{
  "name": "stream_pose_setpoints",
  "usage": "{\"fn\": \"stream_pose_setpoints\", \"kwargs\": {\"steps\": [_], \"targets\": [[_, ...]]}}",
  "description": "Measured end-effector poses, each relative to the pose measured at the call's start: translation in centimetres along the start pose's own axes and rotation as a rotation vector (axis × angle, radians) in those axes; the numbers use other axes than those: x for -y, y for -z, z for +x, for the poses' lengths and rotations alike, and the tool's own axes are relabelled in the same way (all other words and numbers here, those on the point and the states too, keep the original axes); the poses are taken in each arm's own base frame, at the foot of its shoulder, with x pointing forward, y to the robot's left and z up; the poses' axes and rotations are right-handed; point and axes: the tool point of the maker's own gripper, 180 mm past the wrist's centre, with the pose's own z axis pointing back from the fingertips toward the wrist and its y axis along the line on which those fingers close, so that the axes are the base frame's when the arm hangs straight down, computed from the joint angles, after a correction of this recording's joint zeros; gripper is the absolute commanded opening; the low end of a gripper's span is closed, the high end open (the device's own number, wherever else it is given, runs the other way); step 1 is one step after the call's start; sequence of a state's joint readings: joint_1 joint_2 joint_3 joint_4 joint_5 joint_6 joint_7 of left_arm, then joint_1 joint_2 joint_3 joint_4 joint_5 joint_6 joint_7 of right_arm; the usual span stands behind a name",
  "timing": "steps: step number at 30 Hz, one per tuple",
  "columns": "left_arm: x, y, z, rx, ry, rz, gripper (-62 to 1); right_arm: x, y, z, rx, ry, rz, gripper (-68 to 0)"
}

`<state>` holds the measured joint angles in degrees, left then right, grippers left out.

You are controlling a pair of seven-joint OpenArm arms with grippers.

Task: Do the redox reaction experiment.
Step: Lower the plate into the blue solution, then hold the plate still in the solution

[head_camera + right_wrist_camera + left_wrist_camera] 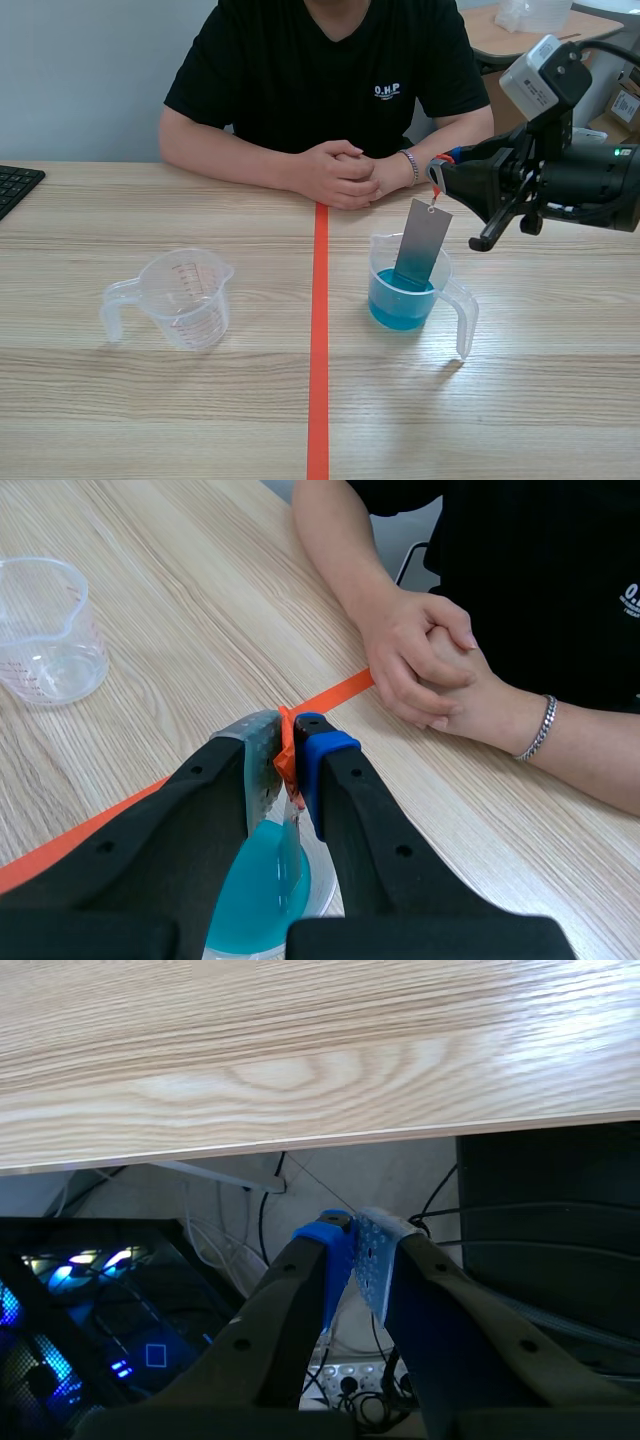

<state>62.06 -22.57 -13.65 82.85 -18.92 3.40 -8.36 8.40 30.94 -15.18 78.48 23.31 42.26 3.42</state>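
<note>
1. Right jaws, closest to the R wrist cam: clamped on a small orange tag (286, 752) at the top of a grey metal strip (422, 245). A blue pad (322, 752) presses one side. R arm (570, 180) comes in from 3 o'clock, raised over the bench (150, 410).
2. Strip hangs slightly tilted, its lower end inside the clear jug (466, 318) of blue liquid (398, 305); the tip looks dipped. Jug sits approx 4 o'clock of bench centre, just R of the orange tape line (319, 350), handle toward 5 o'clock.
3. Empty jug (185, 298) at approx 8 o'clock, L of the tape, well apart from the blue one.
4. Left jaws: together on nothing, pads (345, 1260) touching. They are parked below the bench edge, over cables (262, 1225) and a lit PC case (100, 1300). L arm isn't in the scene view.
5. Person at 12 o'clock, hands (345, 172) clasped on the bench, near the strip's top end. Keyboard (15, 185) at the 10 o'clock edge.
6. Stage, my read: soak step, i.e. strip held in the solution.
7. Risks:
   - Grip is on the thin tag only, so a jerk could let the strip slip and drop, w/ splash.
   - Strip hangs free; a sideways arm move could swing it against the rim and tip the light plastic jug, sending blue liquid toward the hands.
   - Going too low could bring the jaws down on the rim.
   - Lifting out fast could drip solution across the bench.
</note>
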Motion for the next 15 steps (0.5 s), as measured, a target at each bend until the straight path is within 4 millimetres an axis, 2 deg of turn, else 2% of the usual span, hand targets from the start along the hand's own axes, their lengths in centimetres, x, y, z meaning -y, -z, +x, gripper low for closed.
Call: {"fn": "stream_pose_setpoints", "kwargs": {"steps": [15], "targets": [[0.08,0.09,0.38,0.01,-0.001,-0.002,-56.5,0.0,0.0,0.0,0.0,0.0,0.0,-66.0]]}}
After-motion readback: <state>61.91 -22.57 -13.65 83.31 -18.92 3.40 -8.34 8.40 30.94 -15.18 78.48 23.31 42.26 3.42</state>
